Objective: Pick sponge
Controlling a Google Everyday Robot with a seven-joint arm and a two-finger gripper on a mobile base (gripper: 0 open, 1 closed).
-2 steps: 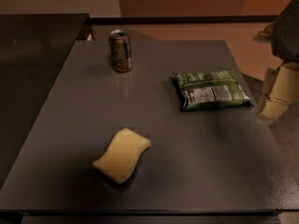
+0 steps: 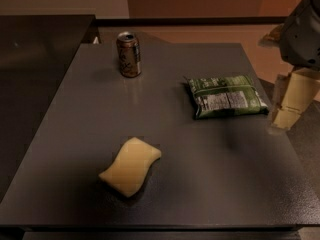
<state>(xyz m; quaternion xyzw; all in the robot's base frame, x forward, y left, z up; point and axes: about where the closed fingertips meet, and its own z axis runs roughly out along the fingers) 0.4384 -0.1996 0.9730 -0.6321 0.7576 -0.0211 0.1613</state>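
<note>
The pale yellow sponge (image 2: 131,166) with wavy sides lies flat on the dark grey table (image 2: 200,174), front left of centre. My gripper (image 2: 289,106) hangs at the right edge of the view, over the table's right edge, just right of the green snack bag. It is far from the sponge, up and to the right of it, and holds nothing that I can see.
A green snack bag (image 2: 226,96) lies at the right of the table. A drink can (image 2: 129,54) stands upright at the back left. A dark counter (image 2: 35,69) adjoins the table on the left.
My gripper has shifted very slightly to the left. The sponge, bag and can have not moved.
</note>
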